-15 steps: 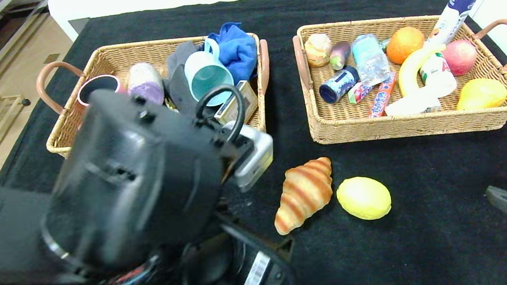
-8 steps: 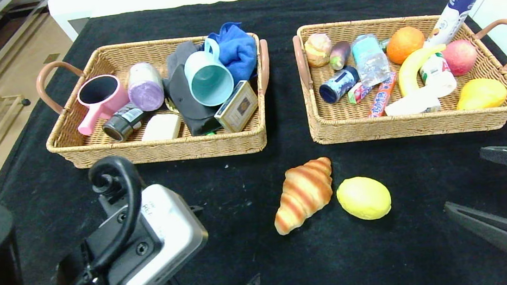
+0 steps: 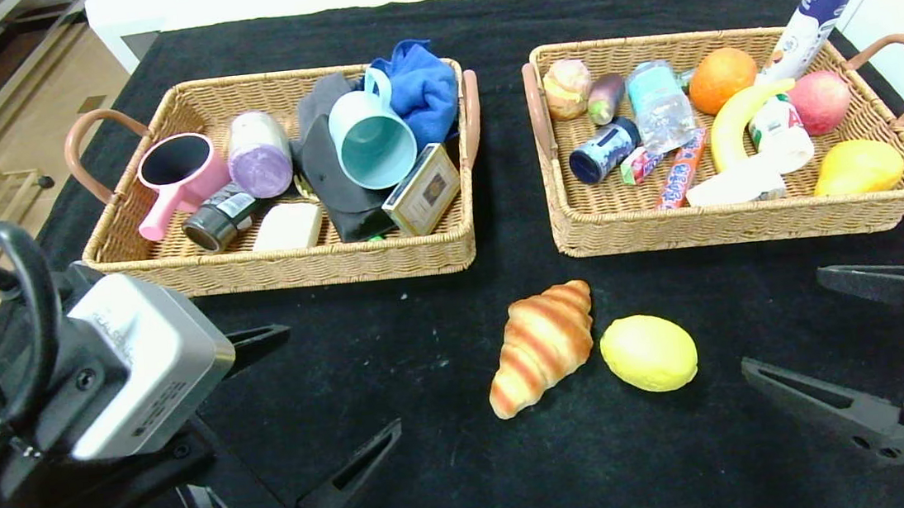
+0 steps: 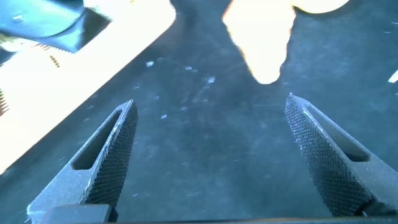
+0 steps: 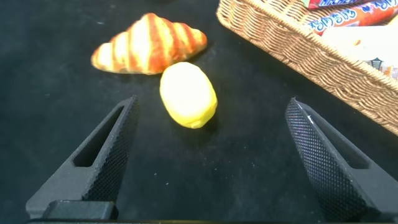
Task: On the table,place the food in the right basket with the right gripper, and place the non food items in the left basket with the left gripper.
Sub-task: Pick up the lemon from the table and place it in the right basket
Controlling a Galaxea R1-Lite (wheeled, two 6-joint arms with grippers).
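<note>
Two foods are left on the black cloth-covered table (image 3: 455,453): a golden striped croissant (image 3: 542,346) touching a smooth yellow lemon (image 3: 648,352), both in front of the tan wicker right basket (image 3: 747,221). The right gripper (image 3: 829,338) hangs beside the lemon, fingers spread wide and empty. Closing on the round lemon could roll it or nudge the croissant. The left gripper (image 3: 325,403) waits wide apart, empty, well to the croissant's other side.
</note>
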